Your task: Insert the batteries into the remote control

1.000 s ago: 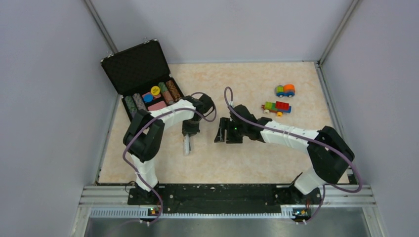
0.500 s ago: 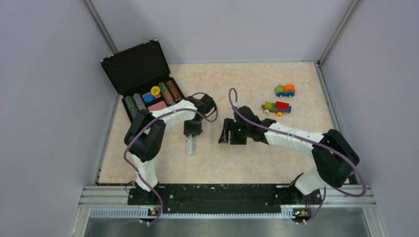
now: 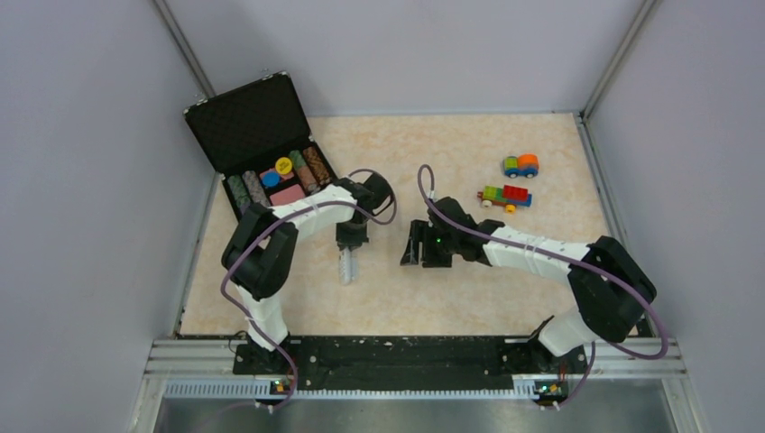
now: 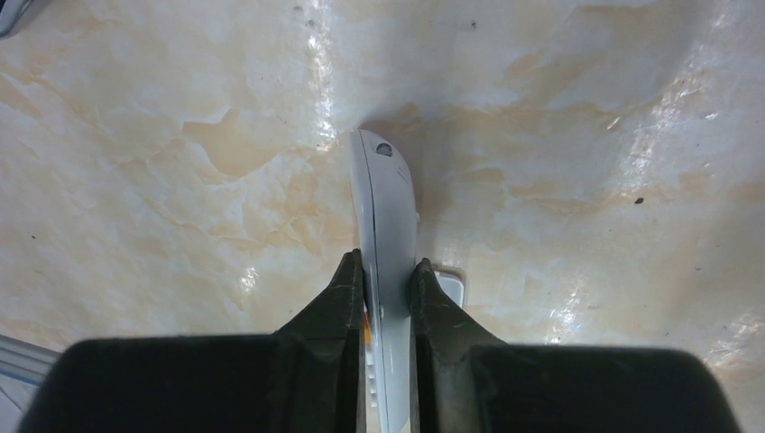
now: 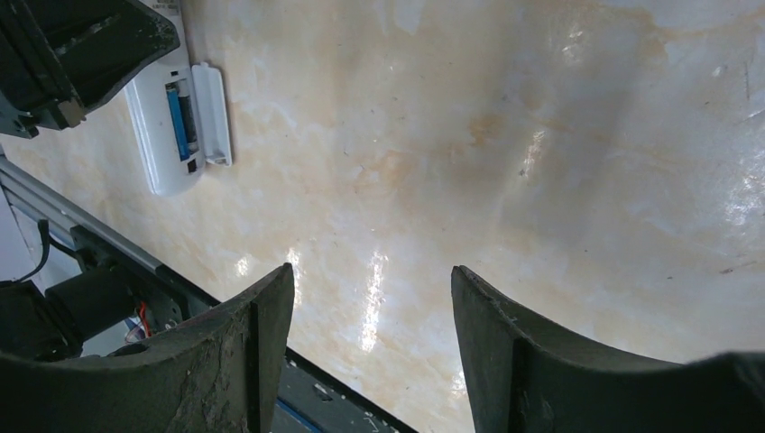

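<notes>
The white remote control (image 4: 383, 207) stands on its long edge on the marble table, and my left gripper (image 4: 385, 262) is shut on its two flat faces. From above, the remote control (image 3: 345, 268) pokes out below the left gripper (image 3: 349, 245). In the right wrist view its open back (image 5: 167, 126) shows the batteries in the bay, one blue (image 5: 178, 122) and one black (image 5: 189, 122). The white battery cover (image 5: 213, 113) lies beside it, also seen as the cover (image 4: 449, 285). My right gripper (image 5: 370, 275) hangs open and empty to the remote's right, at the right gripper (image 3: 411, 244) from above.
An open black chip case (image 3: 257, 126) sits at the back left. Two colourful toy block cars (image 3: 520, 165) (image 3: 505, 196) stand at the back right. A metal rail (image 3: 415, 356) runs along the near edge.
The left jaws closed further on the remote, which shifted slightly. The right arm drifted a little to the right early on, then held still.
</notes>
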You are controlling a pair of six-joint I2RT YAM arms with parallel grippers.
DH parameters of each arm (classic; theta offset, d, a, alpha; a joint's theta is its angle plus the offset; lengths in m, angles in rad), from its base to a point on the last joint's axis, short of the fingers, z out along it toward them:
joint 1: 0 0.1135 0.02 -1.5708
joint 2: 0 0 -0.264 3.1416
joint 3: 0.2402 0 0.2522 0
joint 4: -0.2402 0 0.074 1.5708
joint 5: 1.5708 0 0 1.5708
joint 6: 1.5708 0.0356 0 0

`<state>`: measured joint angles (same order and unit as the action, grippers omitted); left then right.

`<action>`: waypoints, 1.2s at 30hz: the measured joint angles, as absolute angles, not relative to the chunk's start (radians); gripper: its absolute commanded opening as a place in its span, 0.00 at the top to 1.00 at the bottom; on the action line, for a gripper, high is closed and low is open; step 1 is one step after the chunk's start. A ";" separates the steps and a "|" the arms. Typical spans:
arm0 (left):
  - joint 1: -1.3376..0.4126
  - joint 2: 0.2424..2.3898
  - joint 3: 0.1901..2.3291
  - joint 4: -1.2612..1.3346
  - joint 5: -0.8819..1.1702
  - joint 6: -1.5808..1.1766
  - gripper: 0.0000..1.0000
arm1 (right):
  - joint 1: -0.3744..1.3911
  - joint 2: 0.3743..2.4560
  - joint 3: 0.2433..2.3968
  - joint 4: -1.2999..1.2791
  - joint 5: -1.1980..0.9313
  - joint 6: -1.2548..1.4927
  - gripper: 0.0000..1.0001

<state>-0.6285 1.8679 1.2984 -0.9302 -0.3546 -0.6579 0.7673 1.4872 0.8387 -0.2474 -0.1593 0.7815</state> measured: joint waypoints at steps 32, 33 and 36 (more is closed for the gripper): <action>-0.257 0.803 1.029 -0.900 -0.550 -0.765 1.00 | 1.082 1.940 1.264 -0.118 -0.068 0.215 0.60; -0.254 0.803 1.031 -0.900 -0.549 -0.765 1.00 | 1.084 1.954 1.275 -0.128 -0.070 0.191 0.60; -0.244 0.809 1.035 -0.900 -0.540 -0.765 1.00 | 1.092 1.979 1.288 -0.150 -0.077 0.142 0.60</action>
<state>-0.2440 0.8089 1.0348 -0.9005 -0.5404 -0.7654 1.0920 1.9789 1.2881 -0.1501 -0.0769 0.1417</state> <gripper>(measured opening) 0.241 0.397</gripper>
